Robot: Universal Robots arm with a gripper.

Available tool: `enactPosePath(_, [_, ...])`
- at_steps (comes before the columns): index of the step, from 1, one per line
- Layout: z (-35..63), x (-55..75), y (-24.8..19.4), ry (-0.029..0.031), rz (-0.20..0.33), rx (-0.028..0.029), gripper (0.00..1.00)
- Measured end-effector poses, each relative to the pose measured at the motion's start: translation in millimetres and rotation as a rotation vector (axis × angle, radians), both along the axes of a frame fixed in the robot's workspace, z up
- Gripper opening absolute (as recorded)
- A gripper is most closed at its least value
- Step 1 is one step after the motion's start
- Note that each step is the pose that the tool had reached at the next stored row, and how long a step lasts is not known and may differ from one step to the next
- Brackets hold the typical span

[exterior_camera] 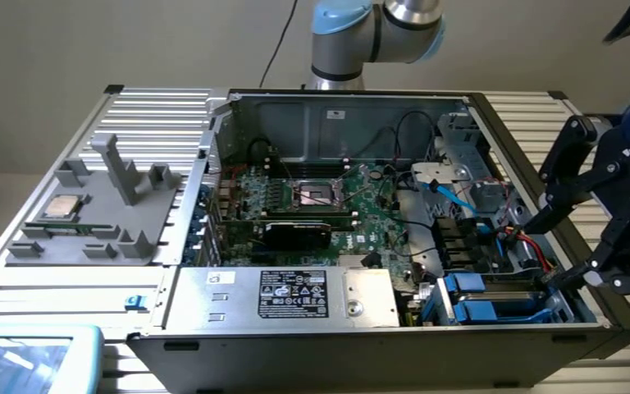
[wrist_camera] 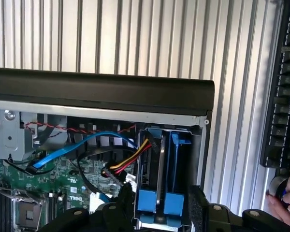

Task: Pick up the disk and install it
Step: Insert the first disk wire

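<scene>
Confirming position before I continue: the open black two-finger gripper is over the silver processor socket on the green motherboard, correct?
Wrong place. The open black two-finger gripper is over the blue plastic drive carriers, as the wrist view shows with them between its fingers.

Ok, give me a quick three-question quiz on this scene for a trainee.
1. True or false: the hand is shut on a cable.
2. In the wrist view, what lines up between the hand's fingers? A) the processor chip B) the blue carriers C) the silver box with the black sticker
3. What colour is the flat cable plugged into the motherboard?
Key: 1 false, it is open; 2 B; 3 blue.
</scene>
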State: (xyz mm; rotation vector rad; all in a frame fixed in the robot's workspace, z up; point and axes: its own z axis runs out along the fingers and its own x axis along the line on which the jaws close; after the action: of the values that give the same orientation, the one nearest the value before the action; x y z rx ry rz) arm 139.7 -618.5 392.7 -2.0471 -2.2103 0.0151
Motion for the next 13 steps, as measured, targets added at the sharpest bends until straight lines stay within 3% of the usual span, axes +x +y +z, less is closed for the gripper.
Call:
enactPosePath(6, [-1.7,-0.1,-1.1,-0.0161,0.062,0.0,0.58])
enactPosePath(11, [-2.6,0.0,-4.0,-0.0567,0.092,0.0026,0.58])
enactPosePath(12, [-2.8,0.0,-4.9,-0.0604,0.095,0.0026,0.58])
enactPosePath(13, [-2.9,0.0,-5.1,-0.0604,0.095,0.0025,0.58])
